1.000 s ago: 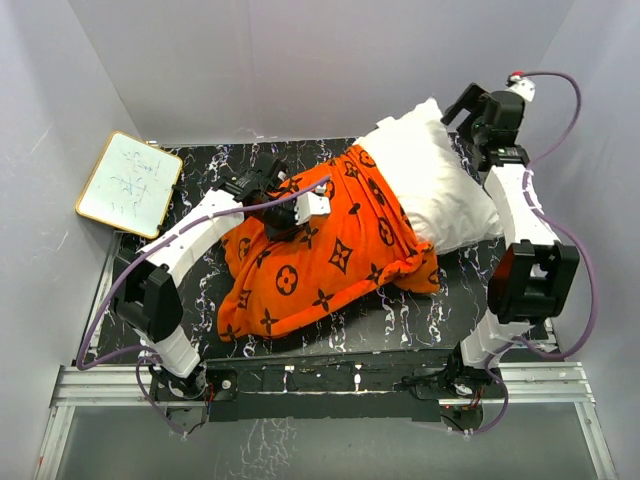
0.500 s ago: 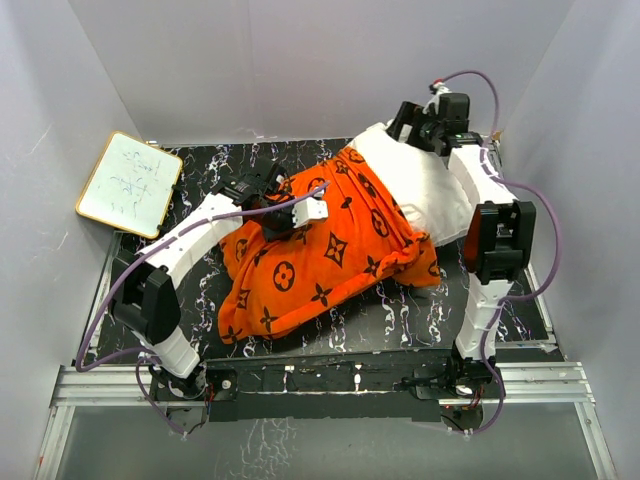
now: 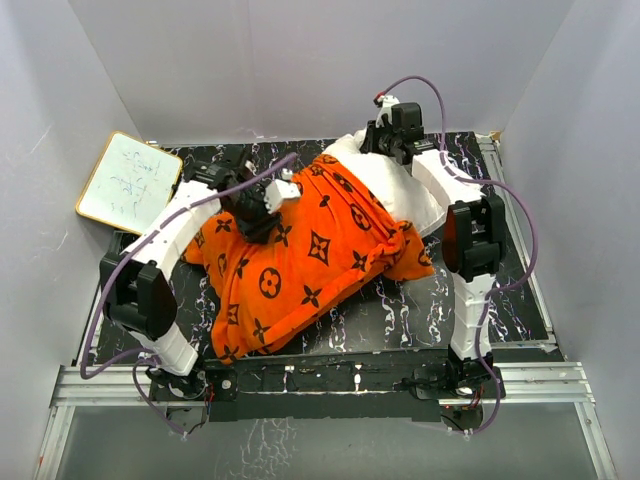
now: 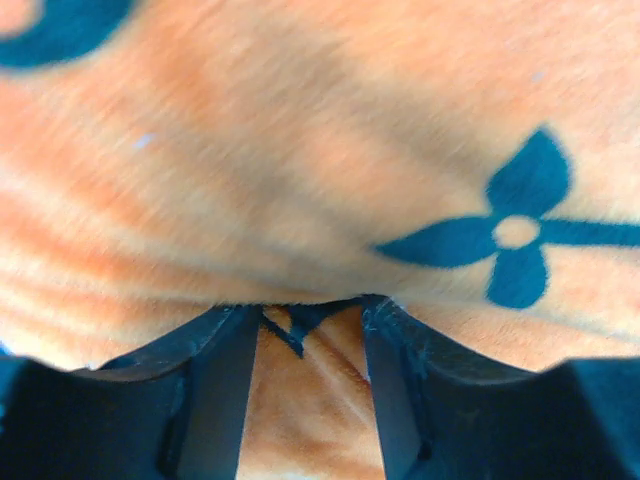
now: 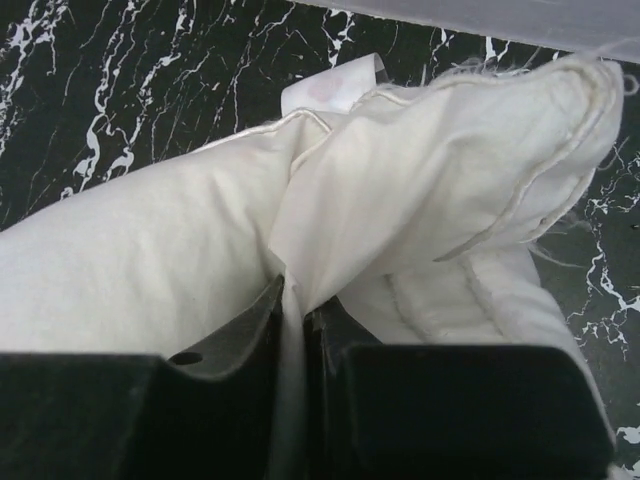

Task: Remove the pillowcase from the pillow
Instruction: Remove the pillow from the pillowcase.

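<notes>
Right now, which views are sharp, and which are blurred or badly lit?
Top external: sharp, evenly lit, soft shadows only. Left wrist: too close, pillowcase plush smeared and soft. Right wrist: pillow seam crisp, foreground fingers dark.

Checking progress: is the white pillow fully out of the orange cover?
No, the orange pillowcase wraps most of the pillow; only its far white end sticks out.

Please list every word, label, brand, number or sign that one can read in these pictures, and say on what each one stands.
Nothing here is legible.
On the whiteboard: faint scribbles, too small to read.
On the pillowcase: only black flower, circle and diamond motifs; no letters visible.
On the tag of the pillow: a faint pink mark, too blurred to read.
</notes>
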`<state>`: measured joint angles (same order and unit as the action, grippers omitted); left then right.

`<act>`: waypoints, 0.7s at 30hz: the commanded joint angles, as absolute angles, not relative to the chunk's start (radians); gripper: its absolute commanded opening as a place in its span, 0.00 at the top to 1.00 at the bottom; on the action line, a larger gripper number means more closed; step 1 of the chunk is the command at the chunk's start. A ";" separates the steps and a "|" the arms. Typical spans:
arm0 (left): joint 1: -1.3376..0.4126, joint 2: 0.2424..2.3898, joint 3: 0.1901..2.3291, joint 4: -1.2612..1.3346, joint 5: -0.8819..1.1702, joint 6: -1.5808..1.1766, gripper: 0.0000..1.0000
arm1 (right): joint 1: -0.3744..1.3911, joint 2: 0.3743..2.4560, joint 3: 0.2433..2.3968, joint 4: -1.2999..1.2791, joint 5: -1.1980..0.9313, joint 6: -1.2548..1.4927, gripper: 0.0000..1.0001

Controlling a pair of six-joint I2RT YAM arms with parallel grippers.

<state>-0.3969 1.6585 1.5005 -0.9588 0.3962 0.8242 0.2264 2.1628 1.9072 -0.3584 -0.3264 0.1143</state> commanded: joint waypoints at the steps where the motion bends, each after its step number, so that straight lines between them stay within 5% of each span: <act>1: -0.276 1.622 1.559 -1.000 0.481 0.812 0.51 | 0.284 2.046 1.807 -0.257 -0.461 0.176 0.92; 13: 0.184 1.582 1.745 -1.169 0.642 0.966 0.16 | 0.193 1.760 1.565 1.078 -0.782 0.691 0.91; 18: 0.306 1.648 1.792 -1.242 0.715 1.005 0.10 | 0.151 1.752 1.554 1.345 -0.809 0.923 0.92; 21: 0.302 1.703 1.923 -1.276 0.944 0.895 0.03 | 0.158 1.766 1.552 1.467 -0.853 1.037 0.92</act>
<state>0.3157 1.6638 1.7767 -1.1877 0.6460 0.9535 0.1783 1.8599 1.5185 0.9714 -0.8059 0.7795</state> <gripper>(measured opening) 0.957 0.142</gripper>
